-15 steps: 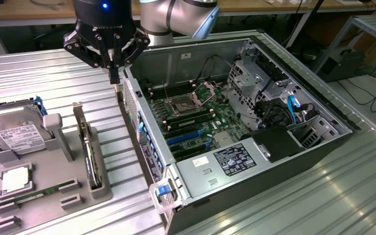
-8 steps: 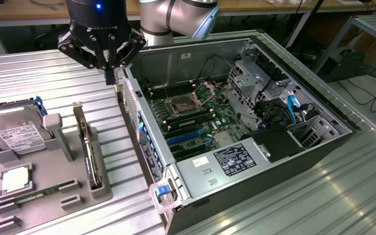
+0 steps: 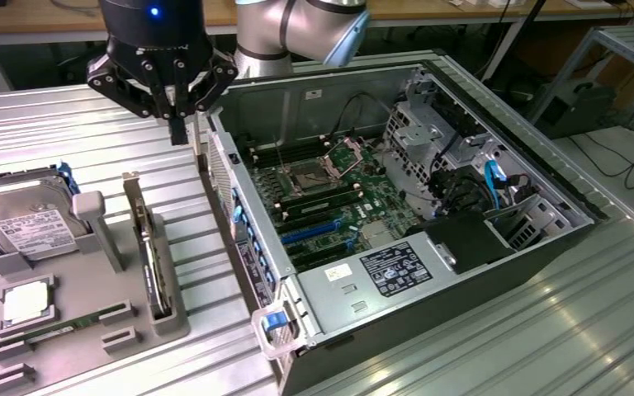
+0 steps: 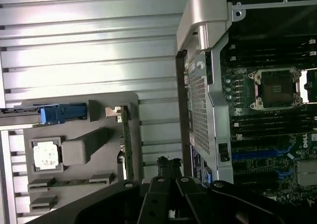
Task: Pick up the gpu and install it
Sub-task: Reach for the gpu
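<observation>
No legible text found. White label on the hard drive [image 3: 26, 224]: print too small to read. Black-and-white label on the metal cover [image 3: 398, 271] inside the computer case [image 3: 438, 338]: markings present, unreadable.

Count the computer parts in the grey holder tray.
4: boxy silver hard drive, farthest back; square silver processor chip, in front of it; slim green memory stick, nearer still; thin dark gpu card, on edge at the tray's right side. None looks hidden.
</observation>
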Motion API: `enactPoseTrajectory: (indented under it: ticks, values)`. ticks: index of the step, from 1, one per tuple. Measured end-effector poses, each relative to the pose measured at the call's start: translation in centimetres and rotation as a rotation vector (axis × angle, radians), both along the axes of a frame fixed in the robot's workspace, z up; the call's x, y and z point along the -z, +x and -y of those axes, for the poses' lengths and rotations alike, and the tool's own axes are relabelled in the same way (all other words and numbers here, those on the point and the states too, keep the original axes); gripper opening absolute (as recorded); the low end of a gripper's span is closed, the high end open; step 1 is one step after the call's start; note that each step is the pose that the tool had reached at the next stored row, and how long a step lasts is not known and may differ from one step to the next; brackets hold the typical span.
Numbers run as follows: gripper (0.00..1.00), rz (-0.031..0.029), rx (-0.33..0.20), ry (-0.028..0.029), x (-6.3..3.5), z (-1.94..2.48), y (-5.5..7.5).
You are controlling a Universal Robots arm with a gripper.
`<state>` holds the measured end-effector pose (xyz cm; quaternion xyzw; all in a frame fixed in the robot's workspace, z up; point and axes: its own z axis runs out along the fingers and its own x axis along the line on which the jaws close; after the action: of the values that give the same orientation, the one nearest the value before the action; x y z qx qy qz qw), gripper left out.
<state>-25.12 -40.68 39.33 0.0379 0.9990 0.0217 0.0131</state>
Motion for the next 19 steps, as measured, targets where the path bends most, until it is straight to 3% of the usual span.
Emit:
enactPoseTrajectory:
  ticks: [2, 3, 19]
  values:
    - [0.11, 0.0, -0.022, 0.0004, 0.0, 0.29, -2.4]
    - [0.11, 0.0001, -0.051, 0.0006, 0.0, 0.38, -2.8]
    - [0.11, 0.0, -0.097, 0.0006, 0.0, 0.65, -5.8]
